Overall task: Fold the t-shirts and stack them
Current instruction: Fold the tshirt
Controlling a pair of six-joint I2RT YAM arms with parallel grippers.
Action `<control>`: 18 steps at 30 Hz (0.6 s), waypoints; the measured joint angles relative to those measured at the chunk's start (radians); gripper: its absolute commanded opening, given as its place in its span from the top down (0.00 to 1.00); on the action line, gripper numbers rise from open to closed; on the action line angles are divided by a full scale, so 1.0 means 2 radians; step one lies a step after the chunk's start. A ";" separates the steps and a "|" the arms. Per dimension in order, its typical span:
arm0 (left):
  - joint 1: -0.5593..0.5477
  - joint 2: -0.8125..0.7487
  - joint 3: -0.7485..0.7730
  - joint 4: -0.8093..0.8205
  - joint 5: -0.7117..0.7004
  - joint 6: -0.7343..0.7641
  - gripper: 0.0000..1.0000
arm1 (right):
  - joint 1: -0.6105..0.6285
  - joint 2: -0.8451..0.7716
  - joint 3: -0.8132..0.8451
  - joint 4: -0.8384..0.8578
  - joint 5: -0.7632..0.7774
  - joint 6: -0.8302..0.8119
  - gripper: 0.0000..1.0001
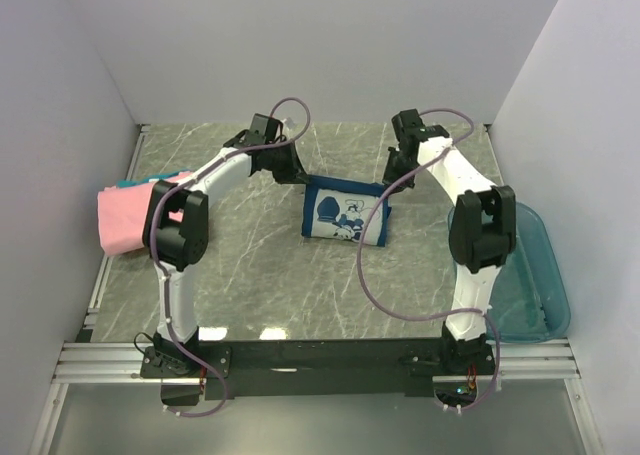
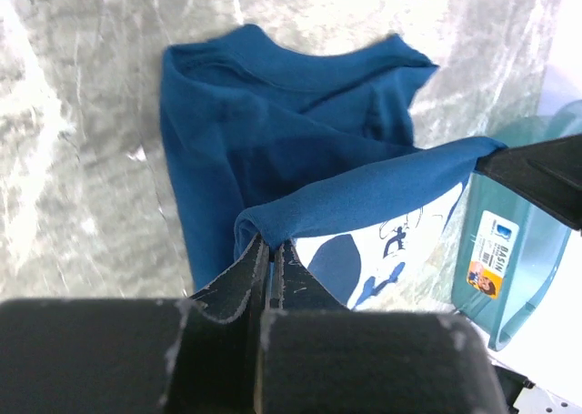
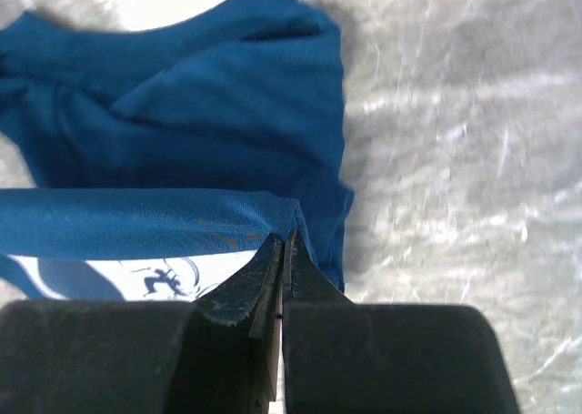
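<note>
A navy-blue t-shirt (image 1: 346, 211) with a white printed panel hangs between both arms at the table's middle, its upper edge lifted and its lower part resting on the table. My left gripper (image 1: 297, 173) is shut on the shirt's left top corner, the cloth pinched at its tips (image 2: 270, 243). My right gripper (image 1: 392, 171) is shut on the right top corner (image 3: 285, 239). In both wrist views the rest of the navy shirt (image 2: 273, 132) (image 3: 182, 114) lies crumpled on the table beneath. A pink t-shirt (image 1: 122, 219) lies folded at the left edge, with a bit of teal cloth (image 1: 128, 182) behind it.
A translucent teal plastic tub (image 1: 532, 275) stands at the right edge of the table, also seen with its label in the left wrist view (image 2: 514, 250). White walls close the table on the left, back and right. The tabletop is grey marble-patterned (image 1: 260, 265).
</note>
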 measured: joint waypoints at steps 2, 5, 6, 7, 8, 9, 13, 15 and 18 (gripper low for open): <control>0.003 0.016 0.006 0.004 0.005 0.000 1.00 | -0.002 0.022 0.012 0.000 -0.002 -0.004 1.00; 0.006 0.038 0.017 0.005 0.010 0.000 1.00 | -0.005 0.052 0.028 0.000 -0.007 -0.010 1.00; 0.007 0.044 0.021 0.004 0.011 0.000 1.00 | -0.005 0.059 0.031 0.001 -0.009 -0.011 1.00; 0.008 0.051 0.026 0.003 0.013 0.000 1.00 | -0.006 0.064 0.033 0.001 -0.010 -0.012 1.00; 0.009 0.057 0.031 0.004 0.014 0.000 1.00 | -0.007 0.068 0.035 0.001 -0.011 -0.012 1.00; 0.009 0.062 0.035 0.004 0.015 0.000 1.00 | -0.007 0.070 0.035 0.000 -0.011 -0.012 1.00; 0.011 0.075 0.043 0.006 0.018 0.000 1.00 | -0.011 0.084 0.052 0.000 -0.014 -0.014 1.00; 0.012 0.076 0.043 0.006 0.019 0.000 0.90 | -0.014 0.094 0.065 0.000 -0.017 -0.015 0.91; 0.014 0.079 0.050 0.007 0.017 0.003 0.56 | -0.017 0.112 0.085 -0.003 -0.019 -0.019 0.64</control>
